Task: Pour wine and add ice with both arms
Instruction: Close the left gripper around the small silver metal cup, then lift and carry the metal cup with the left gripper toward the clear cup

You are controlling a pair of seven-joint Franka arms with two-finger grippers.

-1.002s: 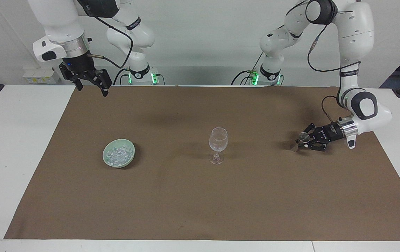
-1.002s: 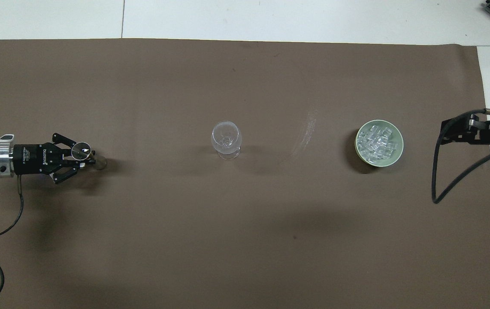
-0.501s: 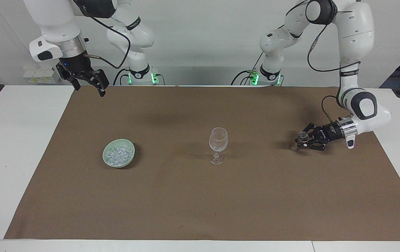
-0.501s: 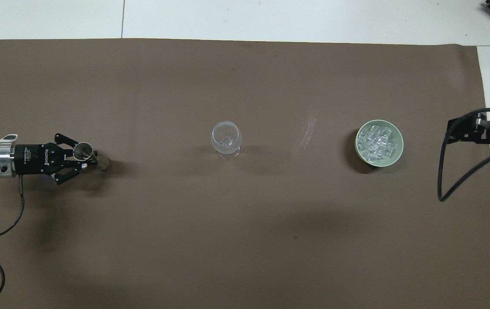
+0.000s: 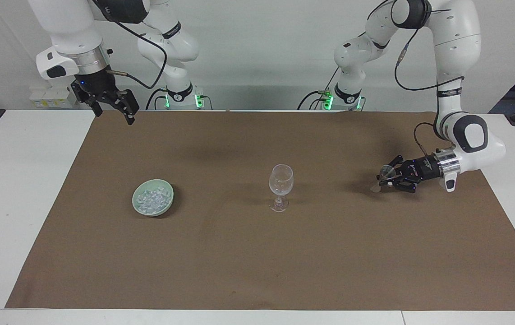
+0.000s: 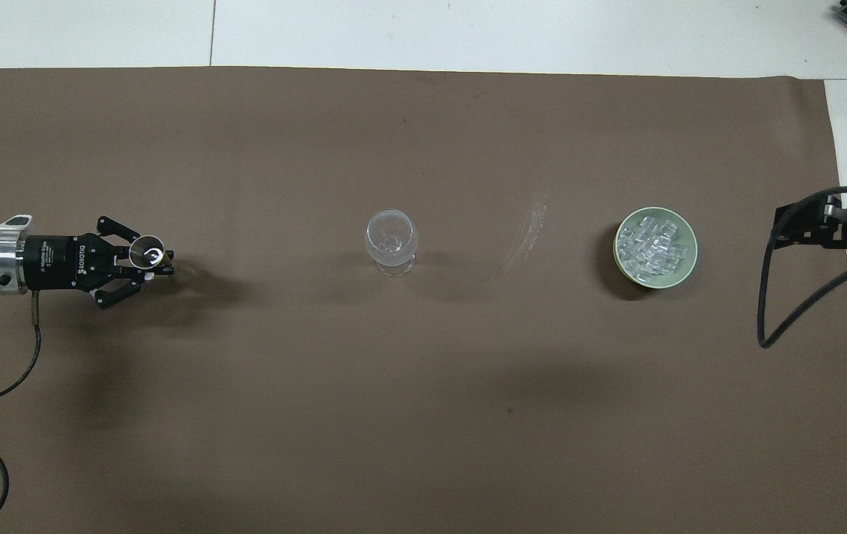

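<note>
1. I see the counter [image 5: 23, 189], white, with a brown mat [image 5: 257, 253] covering most of it.
2. My right arm [image 5: 66, 31] waits raised over the mat's right-hand edge, at its own end of the counter. The right end effector [image 5: 113, 106] points down with its fingers spread, holding nothing.
3. My left arm [image 5: 458, 90] reaches low over the mat at its own end. The left end effector [image 5: 386, 179] lies sideways, fingertips pressed together on a small clear cup [image 6: 147, 253], tilted just above the mat.
4. A pale green bowl [image 5: 167, 204] sits on the mat, well apart from the right end effector.
5. A clear stemmed glass [image 5: 281, 186] stands upright between the bowl and the left end effector.
6. The ice [image 5: 151, 199] is heaped in the bowl.
</note>
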